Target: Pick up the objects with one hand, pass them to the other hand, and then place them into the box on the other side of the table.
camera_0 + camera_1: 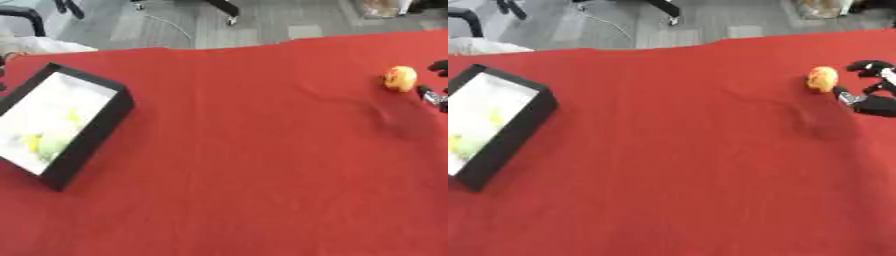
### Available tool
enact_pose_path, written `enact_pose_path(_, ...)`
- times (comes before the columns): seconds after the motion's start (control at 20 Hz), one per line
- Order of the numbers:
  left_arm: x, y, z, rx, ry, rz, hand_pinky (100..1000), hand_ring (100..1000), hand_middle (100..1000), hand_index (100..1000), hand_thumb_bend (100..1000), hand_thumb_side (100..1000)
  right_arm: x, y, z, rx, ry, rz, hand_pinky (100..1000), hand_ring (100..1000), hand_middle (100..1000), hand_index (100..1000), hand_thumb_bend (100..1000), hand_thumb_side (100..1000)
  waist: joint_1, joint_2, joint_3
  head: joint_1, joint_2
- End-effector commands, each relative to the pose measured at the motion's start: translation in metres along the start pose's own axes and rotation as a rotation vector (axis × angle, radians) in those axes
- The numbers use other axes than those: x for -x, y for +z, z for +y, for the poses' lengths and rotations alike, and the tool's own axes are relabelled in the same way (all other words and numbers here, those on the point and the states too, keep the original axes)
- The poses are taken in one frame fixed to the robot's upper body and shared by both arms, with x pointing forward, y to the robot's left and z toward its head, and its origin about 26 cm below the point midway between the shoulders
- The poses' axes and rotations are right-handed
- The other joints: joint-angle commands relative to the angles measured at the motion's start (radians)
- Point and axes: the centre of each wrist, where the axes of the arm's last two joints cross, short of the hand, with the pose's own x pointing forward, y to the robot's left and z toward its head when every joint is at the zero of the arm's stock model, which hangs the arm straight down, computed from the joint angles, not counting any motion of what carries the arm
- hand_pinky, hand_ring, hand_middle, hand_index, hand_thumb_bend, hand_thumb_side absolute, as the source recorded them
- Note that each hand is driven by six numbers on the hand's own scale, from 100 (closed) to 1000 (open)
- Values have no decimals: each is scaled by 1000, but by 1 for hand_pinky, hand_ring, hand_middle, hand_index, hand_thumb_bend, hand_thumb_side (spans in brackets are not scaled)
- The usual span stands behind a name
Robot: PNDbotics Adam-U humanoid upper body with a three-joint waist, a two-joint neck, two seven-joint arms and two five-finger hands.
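A red cloth [236, 165] covers the table, with soft creases running across it. Beyond its far edge lies a grey floor [262, 22] of carpet tiles. A thin pale cable [171, 26] trails over the floor, and dark chair legs [223, 7] stand near the top edge.
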Motion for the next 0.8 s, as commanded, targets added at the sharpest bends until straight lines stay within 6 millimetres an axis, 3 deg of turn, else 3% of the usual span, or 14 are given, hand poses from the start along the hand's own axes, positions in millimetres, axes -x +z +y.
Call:
enact_pose_path(0.05,-8,-7,0,9,-3,-42,439,495,613,799,621,622,-8,-3,-19,26,35,-25,747,915,935,864,227,465,11,9,6,-8,-2)
enact_pose_path(0.3,-9,-8,-1,22,0,-56,439,494,613,799,621,623,-11,-3,-24,42,29,-35,744,911,932,863,226,467,9,17,26,-21,-11)
enact_pose_path(0.8,-10,-12,0,29,-16,-90,433,491,611,800,623,622,-8,0,-29,94,22,-11,748,904,923,867,215,435,-18,70,69,-41,-41)
